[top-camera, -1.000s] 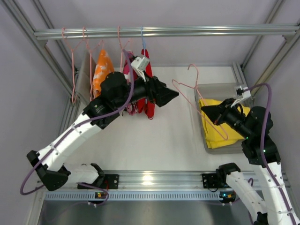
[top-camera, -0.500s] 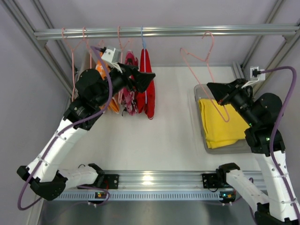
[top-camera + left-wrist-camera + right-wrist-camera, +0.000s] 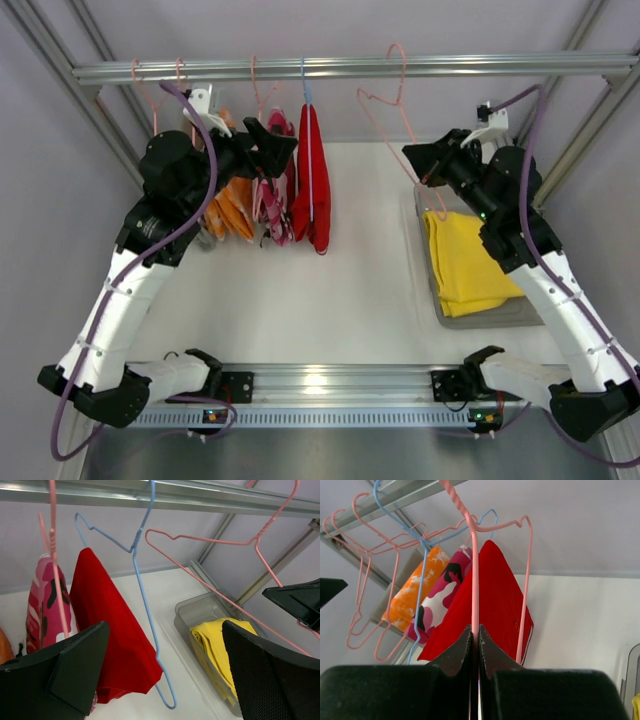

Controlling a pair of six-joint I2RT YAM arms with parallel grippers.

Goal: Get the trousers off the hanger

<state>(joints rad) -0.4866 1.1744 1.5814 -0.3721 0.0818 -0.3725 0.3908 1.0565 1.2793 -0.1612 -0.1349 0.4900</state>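
The yellow trousers lie folded in a grey bin at the right, off the hanger; they also show in the left wrist view. My right gripper is shut on the bare pale pink hanger and holds it up by the rail. Its hook reaches the rail; I cannot tell whether it rests there. In the right wrist view the pads pinch the hanger wire. My left gripper is open and empty beside the hanging garments; its own view shows the hanger ahead.
A metal rail spans the back. A red garment on a blue hanger, a pink camouflage garment and an orange tie-dye garment hang from it. Pink hangers hang at the far left. Frame posts stand at both sides.
My right gripper has lifted the pink hanger away from the bin, up and left to the rail. My left gripper has pulled back left toward the hanging garments.
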